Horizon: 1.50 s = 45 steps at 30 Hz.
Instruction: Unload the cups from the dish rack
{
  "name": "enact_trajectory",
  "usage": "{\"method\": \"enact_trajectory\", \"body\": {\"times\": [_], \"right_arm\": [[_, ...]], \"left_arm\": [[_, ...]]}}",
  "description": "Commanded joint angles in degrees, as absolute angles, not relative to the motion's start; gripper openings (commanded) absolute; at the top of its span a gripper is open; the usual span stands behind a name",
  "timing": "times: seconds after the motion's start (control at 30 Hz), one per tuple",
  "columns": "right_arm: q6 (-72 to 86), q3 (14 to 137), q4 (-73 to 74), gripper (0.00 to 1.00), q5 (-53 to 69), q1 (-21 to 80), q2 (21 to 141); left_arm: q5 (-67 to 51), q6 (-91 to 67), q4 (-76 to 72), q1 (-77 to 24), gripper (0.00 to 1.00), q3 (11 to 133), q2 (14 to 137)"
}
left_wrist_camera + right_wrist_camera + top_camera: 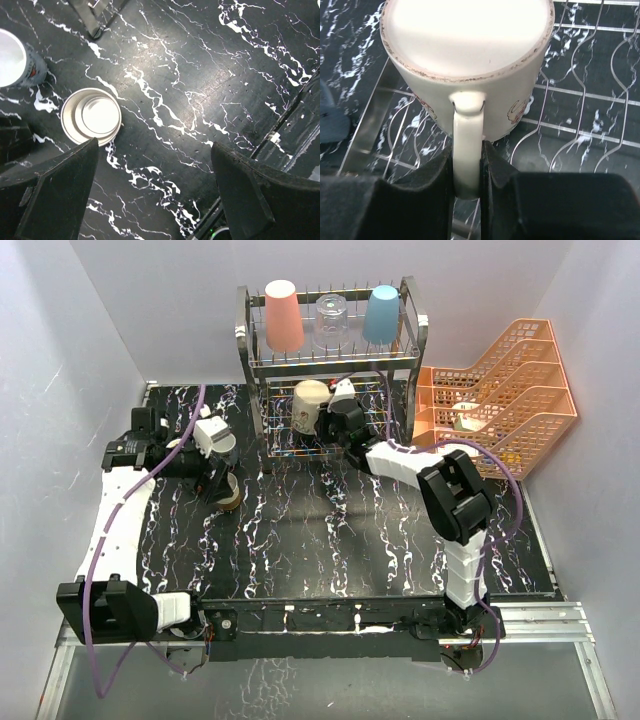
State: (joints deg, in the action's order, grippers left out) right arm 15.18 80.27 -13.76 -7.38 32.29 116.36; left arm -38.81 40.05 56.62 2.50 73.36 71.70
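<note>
The chrome dish rack (258,360) stands at the back. Its top tier holds an upturned salmon-pink tumbler (283,316), a clear glass (331,322) and a light-blue tumbler (381,314). On the lower tier lies the cream mug (308,406), bottom towards my wrist camera (467,55). My right gripper (338,412) (466,167) is shut on the mug's handle (466,135). My left gripper (218,478) (155,200) hangs open and empty over the table, beside a cup with a cream inside (91,116) and a small grey cup (14,59).
Orange lattice tiered trays (505,390) stand to the right of the rack. A rack leg (95,22) shows at the top of the left wrist view. The two loose cups (230,492) stand on the black marbled table (340,540), left of the rack.
</note>
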Motion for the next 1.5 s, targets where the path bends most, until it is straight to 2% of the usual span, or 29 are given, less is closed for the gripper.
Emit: {"method": "enact_trajectory", "body": {"times": [0.0, 0.37, 0.73, 1.03, 1.17, 1.47], "right_arm": [[25.3, 76.2, -22.1, 0.08, -6.2, 32.6, 106.2], [40.3, 68.0, -22.6, 0.08, -1.2, 32.7, 95.6], [54.6, 66.8, -23.2, 0.08, 3.9, 32.8, 92.3], [61.3, 64.6, -24.2, 0.08, 6.5, 32.9, 87.2], [64.4, 62.3, -24.6, 0.08, 7.5, 32.9, 84.3], [75.2, 56.5, -26.0, 0.08, 6.8, 35.0, 79.2]], "left_arm": [[-41.8, 43.7, 51.1, 0.9, 0.91, 70.2, 68.5], [-38.3, 47.3, 25.8, -6.4, 0.89, 56.1, 59.1], [-22.9, 55.7, -1.6, -21.9, 0.85, 40.8, 55.0], [-16.5, 62.1, -24.4, -26.4, 0.85, 31.3, 56.1], [-17.5, 58.9, -28.2, -26.7, 0.85, 31.9, 57.2], [-21.4, 53.0, -18.7, -31.3, 0.85, 31.0, 53.4]]}}
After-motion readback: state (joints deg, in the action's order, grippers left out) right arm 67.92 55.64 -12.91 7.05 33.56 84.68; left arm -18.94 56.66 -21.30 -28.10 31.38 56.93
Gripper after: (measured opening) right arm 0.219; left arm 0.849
